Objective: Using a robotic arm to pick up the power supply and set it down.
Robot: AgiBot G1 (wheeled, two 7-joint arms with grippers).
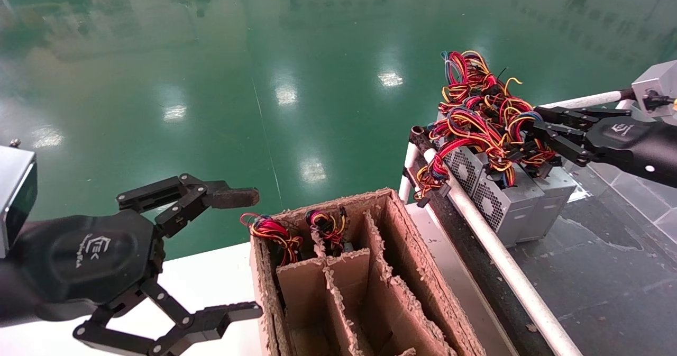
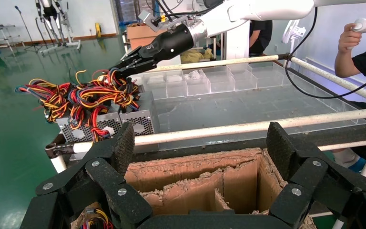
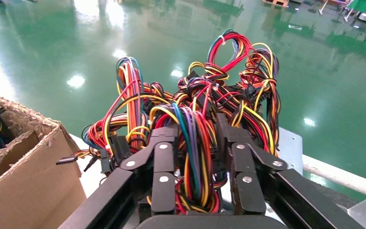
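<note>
Several grey power supplies (image 1: 508, 202) stand side by side at the rack's edge under a tangle of red, yellow, orange and blue wires (image 1: 481, 118). My right gripper (image 1: 531, 128) reaches into that tangle from the right. In the right wrist view its fingers (image 3: 164, 157) are closed around a thick wire bundle (image 3: 190, 143) of one power supply. The left wrist view shows the same gripper (image 2: 124, 64) on the wires (image 2: 86, 98). My left gripper (image 1: 251, 254) hangs wide open beside the cardboard box (image 1: 402, 271), holding nothing.
The divided cardboard box (image 2: 190, 164) holds two more wired units (image 1: 270, 231) in its far cells. A white pipe rail (image 1: 497, 250) edges the dark rack top (image 1: 608, 271). Clear trays (image 2: 209, 81) sit farther back, and a person (image 2: 362, 52) stands beyond. Green floor lies behind.
</note>
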